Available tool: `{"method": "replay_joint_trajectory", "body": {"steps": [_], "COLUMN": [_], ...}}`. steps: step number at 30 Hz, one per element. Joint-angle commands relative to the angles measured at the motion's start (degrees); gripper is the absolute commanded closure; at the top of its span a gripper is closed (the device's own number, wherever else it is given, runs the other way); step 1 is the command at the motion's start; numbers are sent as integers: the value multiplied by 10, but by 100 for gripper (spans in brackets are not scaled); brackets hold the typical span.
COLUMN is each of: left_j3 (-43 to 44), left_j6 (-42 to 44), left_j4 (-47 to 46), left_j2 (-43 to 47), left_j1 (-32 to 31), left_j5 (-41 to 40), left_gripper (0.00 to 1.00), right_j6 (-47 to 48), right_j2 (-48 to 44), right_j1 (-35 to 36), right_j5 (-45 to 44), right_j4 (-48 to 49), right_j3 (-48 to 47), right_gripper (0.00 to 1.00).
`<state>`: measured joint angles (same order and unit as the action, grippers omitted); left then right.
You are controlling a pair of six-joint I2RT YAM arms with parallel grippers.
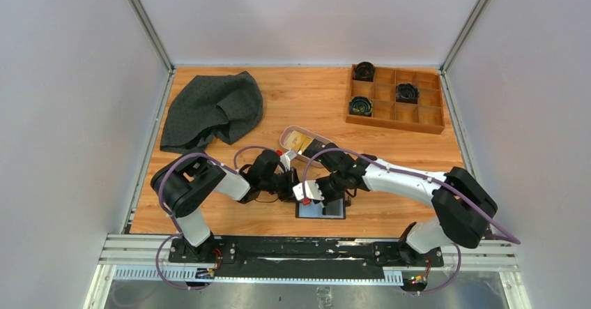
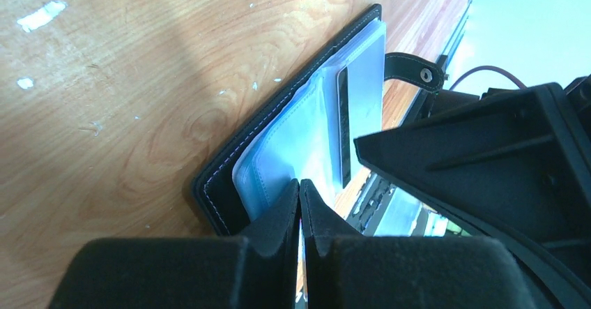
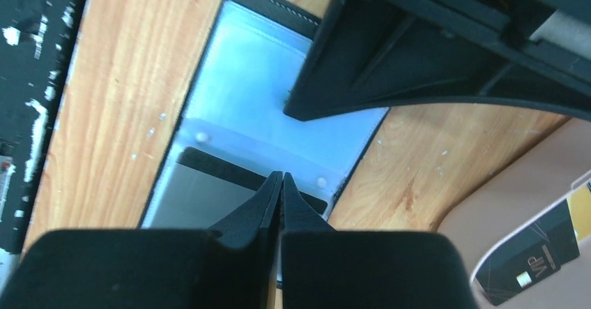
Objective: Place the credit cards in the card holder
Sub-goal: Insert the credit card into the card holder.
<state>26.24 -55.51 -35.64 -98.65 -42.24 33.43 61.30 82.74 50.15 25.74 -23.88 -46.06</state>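
Card holder lies open at near-centre of the table, with both grippers right over it. Left gripper is clenched at the edge of the clear pockets. It may be pinching a pocket sheet, can't confirm. Right gripper is also clenched tight, tips over the silver-grey card at a pocket mouth. Can't tell if it has the card's edge, or how far in the card is. My read: seating step. Slide the card flat and square to the pocket, with left holding the mouth open; skew likely jams it. Only right wrist shows the pinkish tray close up, black VIP card inside. Only left wrist shows the snap strap. Only top shows wooden box far right and cloth far left.
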Motion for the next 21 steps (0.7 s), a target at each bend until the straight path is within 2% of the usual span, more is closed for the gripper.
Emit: {"method": "replay_joint_trajectory", "body": {"steps": [1, 6, 11, 21], "left_j3": [-13, -13, -12, -4], "left_j6": [24, 24, 25, 29], "left_j4": [47, 47, 47, 47], "left_j2": [1, -3, -6, -18], "left_j1": [6, 6, 6, 6], "left_j5": [-19, -18, -17, -15], "left_gripper": [95, 95, 95, 95], "right_j6": [-15, -14, 27, 101], "right_j2": [3, 43, 40, 17], "right_j1": [16, 48, 47, 3], "right_j5": [63, 36, 14, 34], "right_j4": [-28, -25, -51, -143], "right_j3": [-11, -18, -5, 0], "right_gripper": [97, 97, 99, 100]}}
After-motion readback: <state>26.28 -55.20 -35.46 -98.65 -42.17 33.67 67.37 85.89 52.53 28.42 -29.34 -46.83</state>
